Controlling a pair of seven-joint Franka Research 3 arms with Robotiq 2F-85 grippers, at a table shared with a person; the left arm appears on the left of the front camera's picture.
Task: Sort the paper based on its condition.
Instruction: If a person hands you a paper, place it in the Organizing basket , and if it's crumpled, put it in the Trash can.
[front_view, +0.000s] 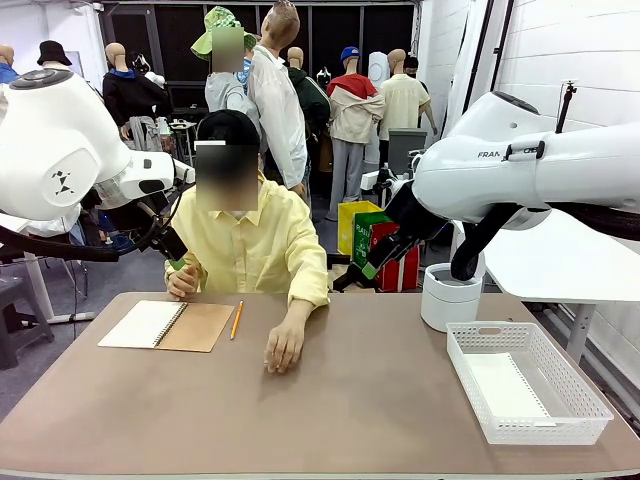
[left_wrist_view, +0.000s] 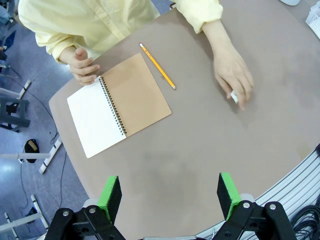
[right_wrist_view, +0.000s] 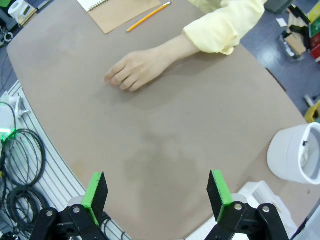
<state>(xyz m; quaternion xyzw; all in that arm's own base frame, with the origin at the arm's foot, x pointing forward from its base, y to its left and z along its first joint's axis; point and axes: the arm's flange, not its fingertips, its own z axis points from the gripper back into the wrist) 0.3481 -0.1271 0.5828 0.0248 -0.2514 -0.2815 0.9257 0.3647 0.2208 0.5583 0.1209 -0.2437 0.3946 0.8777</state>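
A bit of white paper (left_wrist_view: 233, 96) peeks from under the person's hand (left_wrist_view: 231, 75). It lies far ahead of the left pincer (left_wrist_view: 170, 194), whose jaws are apart. The right pincer (right_wrist_view: 156, 194) is wide apart too.

Small white scrap (left_wrist_view: 233, 96) half hidden under person's hand (left_wrist_view: 231, 72)

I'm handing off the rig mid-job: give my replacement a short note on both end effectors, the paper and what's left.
Left end effector: open, empty, raised over the table near the open notebook.
Right end effector: open, empty, raised over bare tabletop by the white round bin.
Paper: one flat sheet lies in the white mesh basket. The person's hand rests on the table with something small and white under the fingers; I can't tell what.
Pencil lies beside the notebook.
Done: apparently that one flat sheet.
Left: any further sheets.
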